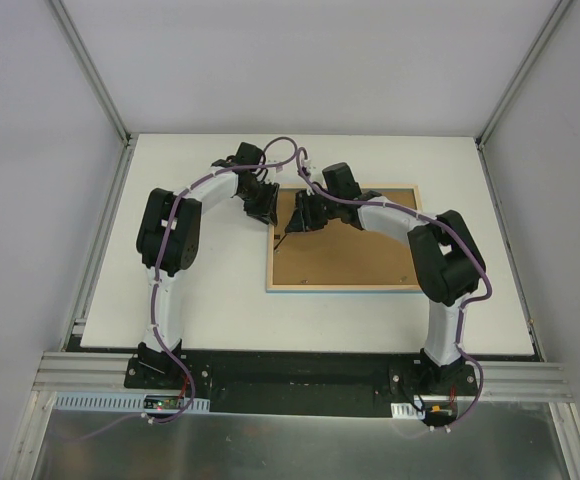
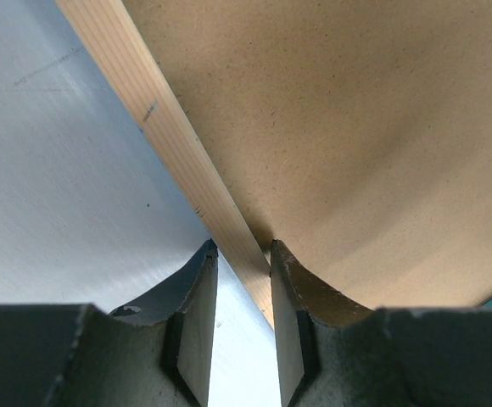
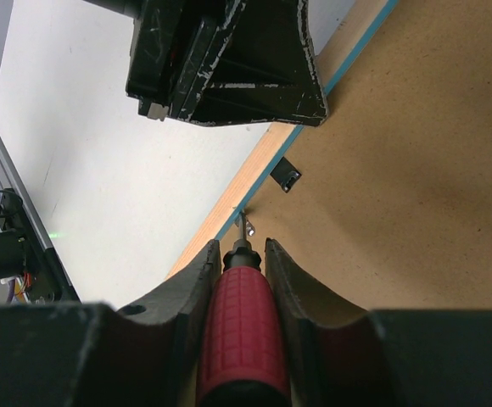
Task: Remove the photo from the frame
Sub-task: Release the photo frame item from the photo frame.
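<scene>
In the right hand (image 3: 241,246), both its wrist view and the top external view show a screwdriver (image 3: 242,331).

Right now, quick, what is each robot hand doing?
Left gripper: closed on the wooden edge of the frame.
Right gripper: closed on the red screwdriver.

Item: frame (image 1: 345,265) — back panel (image 2: 356,127) of brown fibreboard, matt and finely flecked; rim (image 2: 176,144) of pale bare wood, straight-grained, with a turquoise painted edge. With it: screwdriver (image 3: 239,326), red handle of cross-ribbed plastic, bright metal shaft; left gripper (image 2: 243,248) and right gripper (image 3: 241,246), dark matt plastic, scuffed; table (image 1: 230,310), white, smooth, faintly sheened.
</scene>
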### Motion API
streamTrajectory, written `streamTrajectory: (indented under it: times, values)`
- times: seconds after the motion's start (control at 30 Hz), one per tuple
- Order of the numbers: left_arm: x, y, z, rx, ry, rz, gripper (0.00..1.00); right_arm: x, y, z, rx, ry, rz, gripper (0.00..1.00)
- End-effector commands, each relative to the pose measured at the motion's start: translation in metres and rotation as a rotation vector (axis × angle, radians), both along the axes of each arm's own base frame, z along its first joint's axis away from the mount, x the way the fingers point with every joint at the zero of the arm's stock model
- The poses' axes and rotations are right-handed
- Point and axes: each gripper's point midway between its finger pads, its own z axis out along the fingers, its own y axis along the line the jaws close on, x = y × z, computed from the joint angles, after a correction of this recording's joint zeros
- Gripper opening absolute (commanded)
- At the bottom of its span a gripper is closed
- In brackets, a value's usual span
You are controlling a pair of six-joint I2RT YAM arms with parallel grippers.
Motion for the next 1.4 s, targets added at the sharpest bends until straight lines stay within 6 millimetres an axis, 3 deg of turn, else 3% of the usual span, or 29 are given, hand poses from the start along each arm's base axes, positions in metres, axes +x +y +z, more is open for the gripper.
streamTrajectory:
  times: [0.0,0.93,1.37]
  values:
    - [-0.006,0.009,-0.014,0.008,0.047,0.012,0.27,-0.003,0.006,0.014,0.032,-0.033,0.049,0.01]
    - [-0.005,0.011,-0.012,0.000,0.051,0.020,0.26,-0.022,0.015,0.019,0.040,-0.039,0.156,0.01]
    - [-0.005,0.011,-0.014,-0.001,0.058,0.024,0.26,-0.021,0.015,0.020,0.036,-0.047,0.155,0.01]
